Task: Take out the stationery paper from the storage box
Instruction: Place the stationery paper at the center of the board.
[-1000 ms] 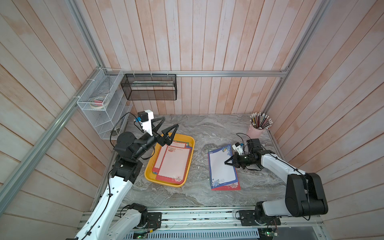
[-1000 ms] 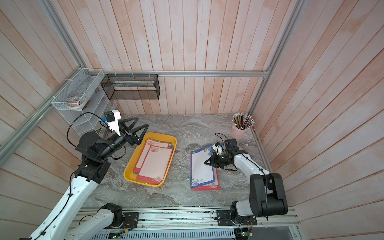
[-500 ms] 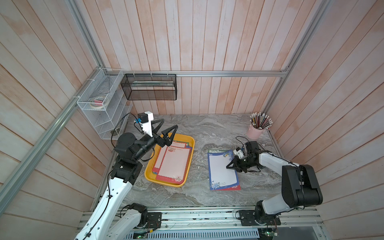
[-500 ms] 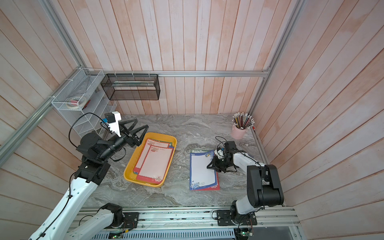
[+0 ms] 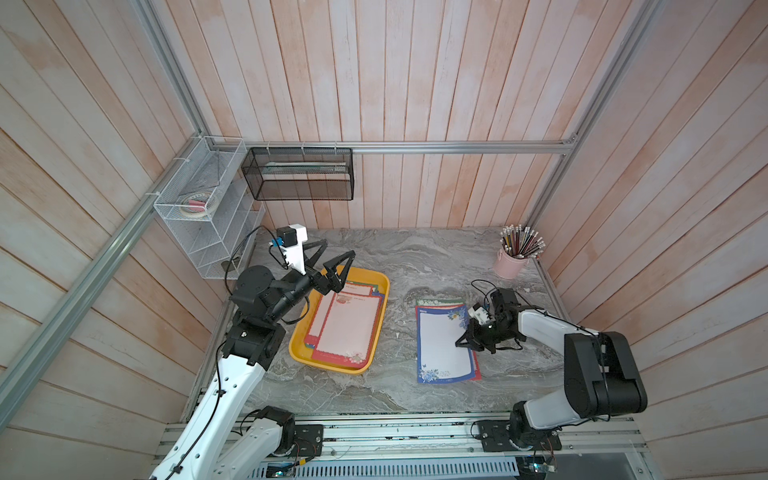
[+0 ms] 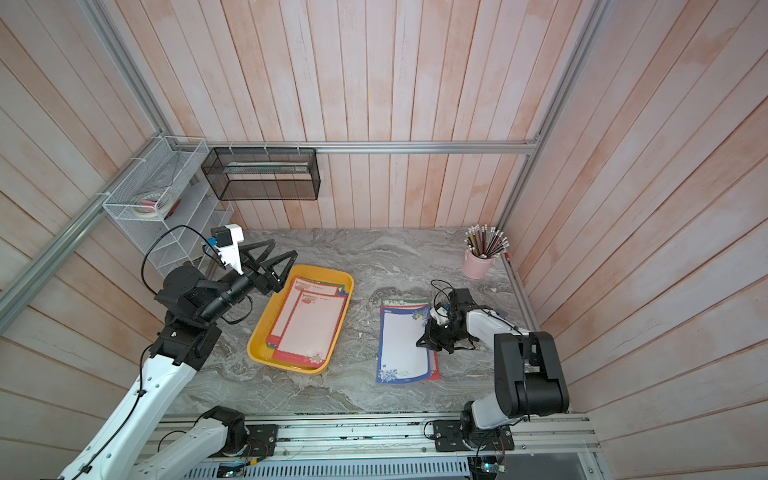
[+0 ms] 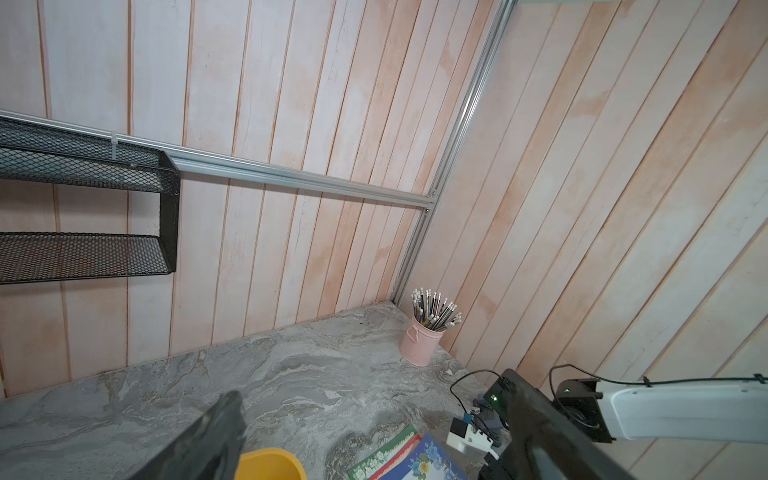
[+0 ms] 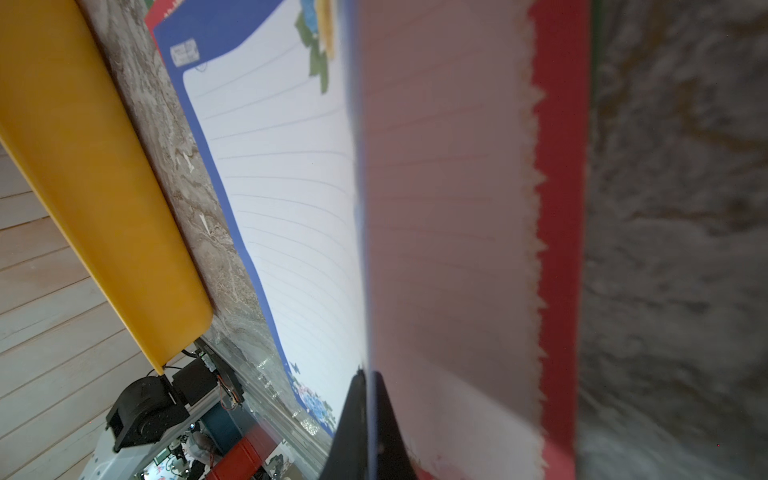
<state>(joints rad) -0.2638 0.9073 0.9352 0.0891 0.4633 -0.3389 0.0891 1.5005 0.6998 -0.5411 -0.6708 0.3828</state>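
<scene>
Table: work is split in two, w/ the yellow tray on the left arm's side and a drop-off spot on the right arm's side, so each arm keeps to its own reach. The tray holds several red-edged sheets, fanned a bit, so the task is only part done. Three are out already, piled on the table beside the tray. The blue sheet is on top, w/ a red sheet and a green sheet peeking from under it.

Left gripper: jaws spread wide, hanging over the tray's far end, prob. parked for the next sheet. Right gripper: low at the blue sheet's outer long edge, jaws pinched tight. The wrist view is blurred, but that edge seems caught between the fingers and lifted off the red sheet, likely to tug it square.

Vs 1 sec ago: the right gripper sits further along that edge, toward the front. The blue sheet has slid frontward a little, baring more green. Left arm is unmoved.
</scene>
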